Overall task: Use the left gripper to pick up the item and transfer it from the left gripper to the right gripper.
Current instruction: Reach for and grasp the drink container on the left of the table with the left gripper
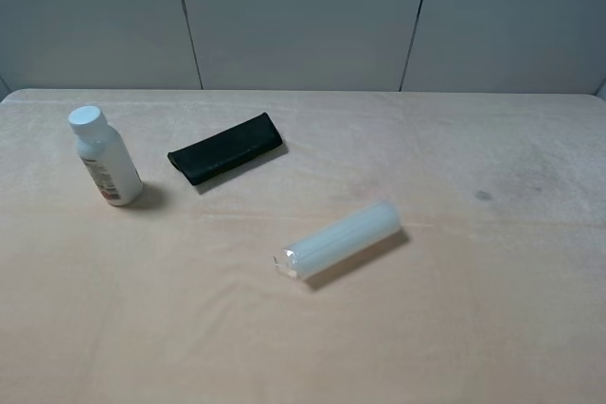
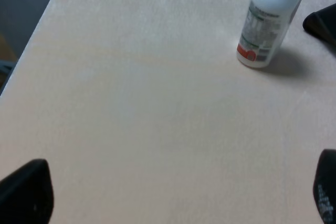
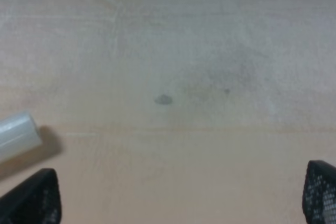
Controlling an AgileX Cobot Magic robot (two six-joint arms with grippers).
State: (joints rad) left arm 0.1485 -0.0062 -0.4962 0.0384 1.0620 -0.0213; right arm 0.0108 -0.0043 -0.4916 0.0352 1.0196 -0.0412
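Note:
The item, a small white bottle (image 1: 104, 156) with a white cap and a red-marked label, stands upright at the left of the table. It also shows in the left wrist view (image 2: 269, 22), well ahead of my left gripper (image 2: 178, 195), whose two black fingertips stand wide apart and hold nothing. My right gripper (image 3: 181, 198) is also open and empty over bare table on the right side. Neither gripper nor arm shows in the exterior high view.
A flat black case (image 1: 225, 148) lies right of the bottle; its corner shows in the left wrist view (image 2: 321, 22). A translucent whitish cylinder (image 1: 341, 238) lies near the table's middle; its end shows in the right wrist view (image 3: 18, 135). A small dark spot (image 1: 483, 196) marks the table.

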